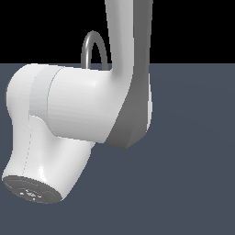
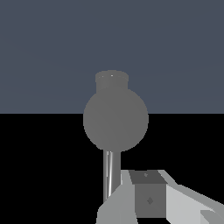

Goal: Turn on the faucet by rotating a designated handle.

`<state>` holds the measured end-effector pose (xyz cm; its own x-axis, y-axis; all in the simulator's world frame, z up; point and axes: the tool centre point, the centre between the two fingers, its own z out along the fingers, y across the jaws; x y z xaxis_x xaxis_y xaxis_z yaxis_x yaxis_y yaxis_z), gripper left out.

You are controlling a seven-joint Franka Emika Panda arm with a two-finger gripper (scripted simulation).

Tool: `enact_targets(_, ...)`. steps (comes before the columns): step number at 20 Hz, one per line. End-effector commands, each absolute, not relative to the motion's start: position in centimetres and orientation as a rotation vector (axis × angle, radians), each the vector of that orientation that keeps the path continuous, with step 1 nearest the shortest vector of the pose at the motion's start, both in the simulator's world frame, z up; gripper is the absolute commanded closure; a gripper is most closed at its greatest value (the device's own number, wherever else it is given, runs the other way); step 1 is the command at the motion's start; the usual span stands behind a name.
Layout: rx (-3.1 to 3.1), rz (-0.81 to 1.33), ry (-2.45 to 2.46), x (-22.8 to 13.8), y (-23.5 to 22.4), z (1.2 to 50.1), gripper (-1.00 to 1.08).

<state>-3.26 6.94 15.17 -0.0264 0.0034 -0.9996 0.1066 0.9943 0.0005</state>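
Slate-grey floor (image 1: 193, 183), black backdrop; arm (image 1: 92, 110) hides faucet (image 1: 94, 46) base.

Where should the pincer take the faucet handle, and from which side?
Probably the round grey body in the wrist view, if that is the handle. Grip it across its width. The approach side is unclear: in the exterior view the arm hides everything except the spout.

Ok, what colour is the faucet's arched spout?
Plain grey metal; the arched spout shows best in the exterior view, behind the white arm.
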Motion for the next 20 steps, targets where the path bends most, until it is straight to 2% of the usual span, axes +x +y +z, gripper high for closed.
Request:
enact_targets(1, 0.089, -0.086, 1.593, -3.3, 6.3, 15.1, 1.08)
enact_targets(12, 0.113, -0.113, 1.568, -3.6, 0.6, 14.5, 1.08)
enact_targets(13, 0.113, -0.113, 1.568, -3.6, 0.6, 14.5, 1.08)
enact_targets(14, 0.061, -0.041, 1.559, -3.5, 5.1, 15.3, 1.08)
enact_targets(20, 0.082, -0.07, 1.563, -3.5, 2.8, 13.2, 1.08)
